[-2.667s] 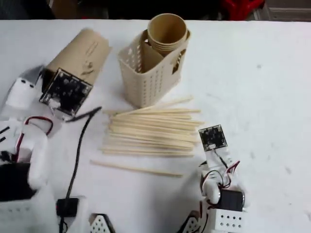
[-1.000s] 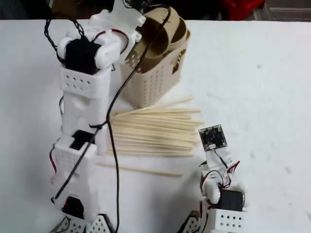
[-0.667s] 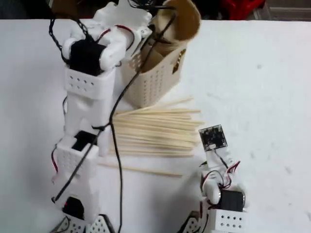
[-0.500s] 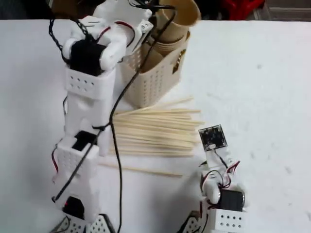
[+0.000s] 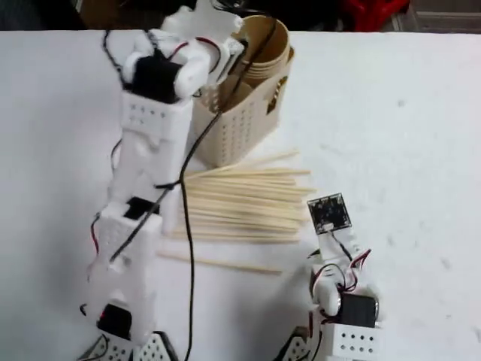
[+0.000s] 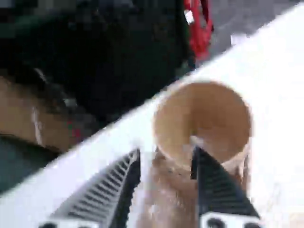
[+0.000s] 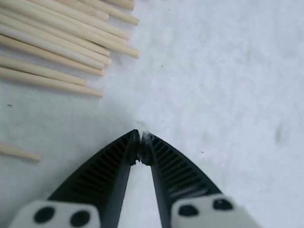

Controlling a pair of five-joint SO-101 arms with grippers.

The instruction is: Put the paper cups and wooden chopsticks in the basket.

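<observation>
A beige slotted basket stands at the table's far middle with paper cups stacked in it. My left gripper hangs over the basket's rim. In the left wrist view the gripper is open and empty, with the top paper cup just beyond its fingertips. Several wooden chopsticks lie in a pile in front of the basket, and one chopstick lies apart nearer me. My right gripper rests shut and empty on the table beside the chopstick ends.
The left arm stretches across the table's left half, trailing a black cable. The right arm sits at the near edge. White table lies open to the right. A red object stands beyond the far edge.
The left arm lifted the cup from the table's left side and carried it over the basket. In the last second it turned the cup upright and lowered it into the stack. The right arm kept still.
</observation>
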